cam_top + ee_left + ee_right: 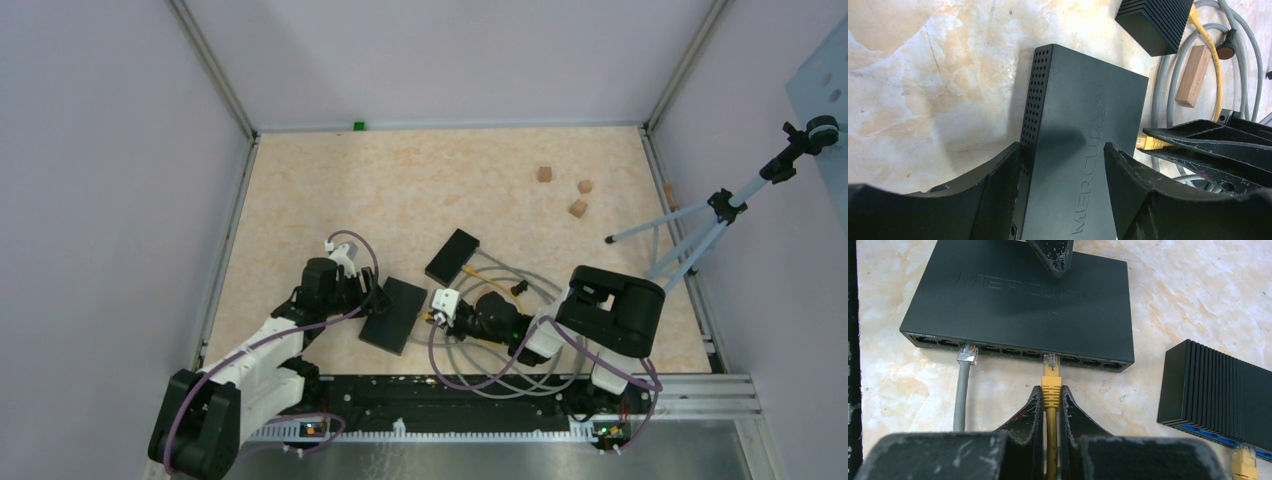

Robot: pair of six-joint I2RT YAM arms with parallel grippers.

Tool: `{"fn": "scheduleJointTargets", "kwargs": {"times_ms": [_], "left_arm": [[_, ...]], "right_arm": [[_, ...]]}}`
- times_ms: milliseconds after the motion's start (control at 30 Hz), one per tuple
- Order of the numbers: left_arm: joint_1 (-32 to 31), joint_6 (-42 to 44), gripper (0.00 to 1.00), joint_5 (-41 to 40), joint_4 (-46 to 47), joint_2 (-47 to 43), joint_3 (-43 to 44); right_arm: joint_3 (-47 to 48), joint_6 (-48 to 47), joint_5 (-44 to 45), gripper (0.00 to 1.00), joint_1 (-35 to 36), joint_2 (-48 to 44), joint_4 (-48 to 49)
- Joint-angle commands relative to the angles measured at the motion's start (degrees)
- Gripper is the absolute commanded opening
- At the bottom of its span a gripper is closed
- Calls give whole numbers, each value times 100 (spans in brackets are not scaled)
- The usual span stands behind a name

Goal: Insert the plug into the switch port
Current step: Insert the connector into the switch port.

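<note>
- the switch (1018, 315), a flat black box, lies on the table (1188, 295) with its row of ports facing the right arm.
- the right end effector (1050, 405) is clamped on the yellow plug (1051, 375), its fingers pressed together around the boot just in front of the switch's port face.
- the plug's clear tip sits in the mouth of a port a little right of the middle of the switch's row; how deep it goes cannot be told.
- a grey cable (967, 356) is plugged into a port near the left end of the switch's row.
- the left end effector (1062, 150) stands apart over the switch's far end, with one finger by its perforated side and the other above its top face; whether either presses on it cannot be told.
- a ribbed black box (1218, 390) lies just right of the switch, apart from it.
</note>
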Motion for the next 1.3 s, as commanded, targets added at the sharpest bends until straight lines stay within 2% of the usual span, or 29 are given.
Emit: {"fn": "scheduleJointTargets", "kwargs": {"times_ms": [0, 133, 433, 700, 833, 1033, 1267], "left_arm": [[-47, -55, 66, 315, 206, 7, 101], [-50, -55, 66, 376, 224, 31, 110], [-50, -29, 65, 693, 367, 113, 37], [-62, 121, 65, 1195, 660, 250, 46], [-122, 288, 61, 1516, 800, 379, 98], [-548, 472, 57, 1728, 994, 589, 163], [-1349, 275, 56, 1862, 1552, 826, 112]], "right_arm": [[150, -102, -136, 0, -25, 1, 529], [297, -201, 125, 0, -24, 141, 248], [531, -296, 491, 0, -20, 663, 469], [883, -777, -183, 0, -25, 919, 138], [1074, -1166, -579, 0, -33, 915, -141], [1556, -1623, -1336, 0, -161, 853, -821], [2159, -1619, -1450, 0, -181, 951, -1265]]}}
